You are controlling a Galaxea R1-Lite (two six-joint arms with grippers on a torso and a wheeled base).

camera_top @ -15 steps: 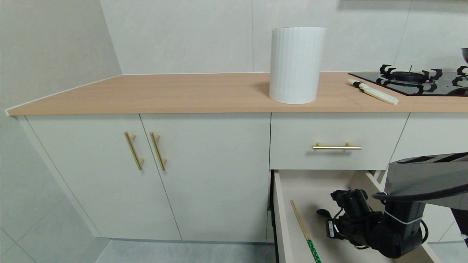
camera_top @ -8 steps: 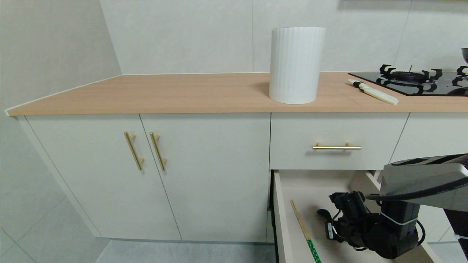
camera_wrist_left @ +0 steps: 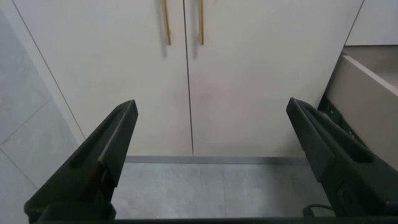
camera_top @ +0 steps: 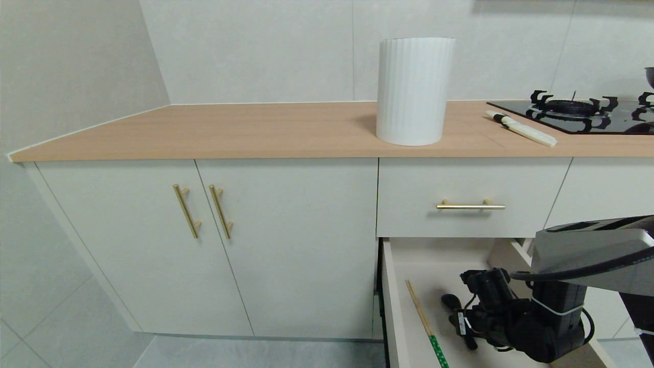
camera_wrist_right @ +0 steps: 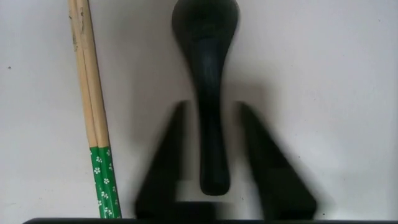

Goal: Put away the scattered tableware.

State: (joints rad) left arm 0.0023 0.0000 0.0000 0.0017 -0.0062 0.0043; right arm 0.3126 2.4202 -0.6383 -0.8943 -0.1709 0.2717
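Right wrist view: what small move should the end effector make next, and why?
Probably raise the right end effector straight up, clear of the drawer: its fingers stand apart on either side of the black spoon, which lies flat on the drawer floor beside the chopsticks, so it looks released.

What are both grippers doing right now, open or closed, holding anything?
Left gripper: open, empty.
Right gripper: open, jaws either side of the black spoon lying in the drawer.
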